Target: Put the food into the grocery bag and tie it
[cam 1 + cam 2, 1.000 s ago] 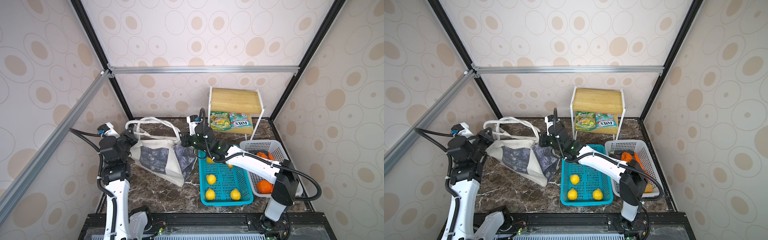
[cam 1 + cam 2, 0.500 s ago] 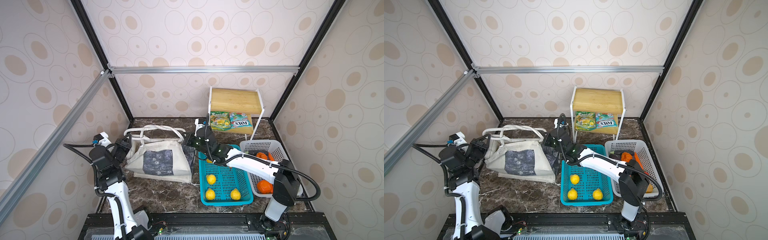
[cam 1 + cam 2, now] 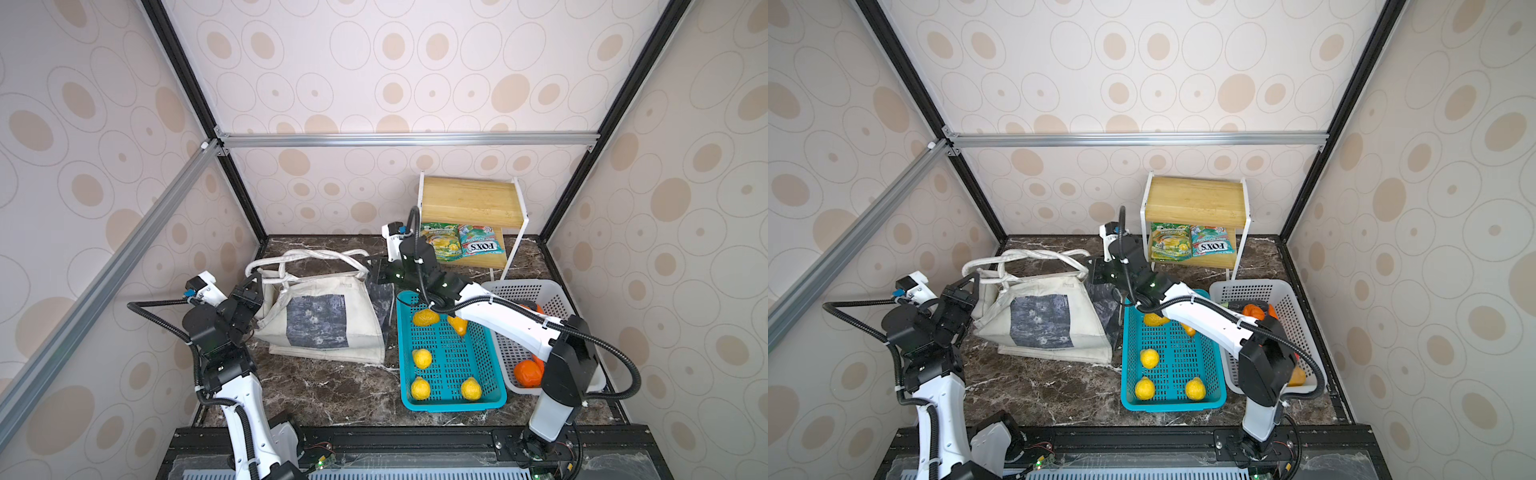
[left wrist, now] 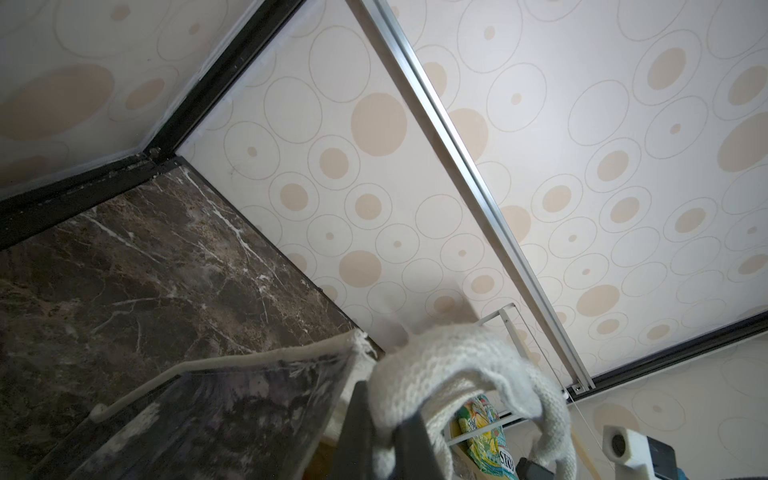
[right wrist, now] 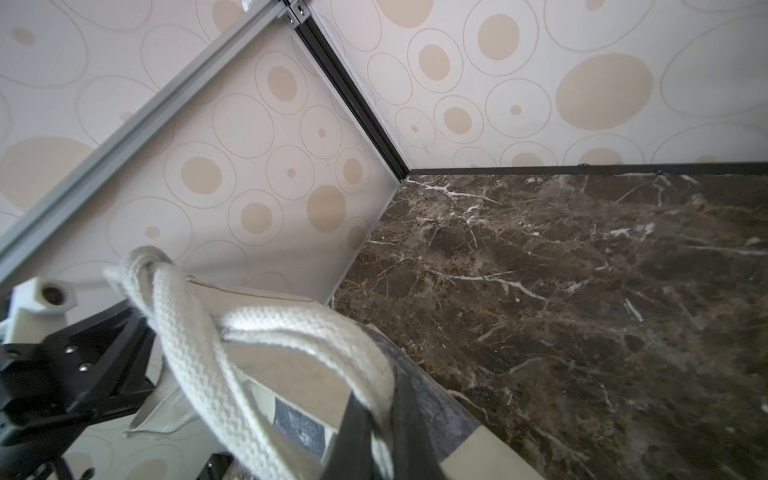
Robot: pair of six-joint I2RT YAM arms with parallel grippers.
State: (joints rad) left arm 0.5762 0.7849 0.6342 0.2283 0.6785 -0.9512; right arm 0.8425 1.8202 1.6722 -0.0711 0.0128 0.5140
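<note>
Pinching handles [image 3: 307,255], 2 end effectors [image 3: 254,286] [image 3: 371,272], grocery bag [image 3: 316,322] between

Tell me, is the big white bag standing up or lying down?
Standing up: the grocery bag is held upright by its handles, its picture print facing the front rail.

Cream walls [image 3: 374,83] patterned with beige circles enclose a dark marble floor [image 3: 324,386] and a wooden shelf [image 3: 465,199].

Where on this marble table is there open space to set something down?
Widest bare marble lies between the grocery bag and the front rail, left of the teal basket. A narrower strip runs behind the bag. The wooden shelf top is bare. The right is crowded: white basket beside teal.
</note>
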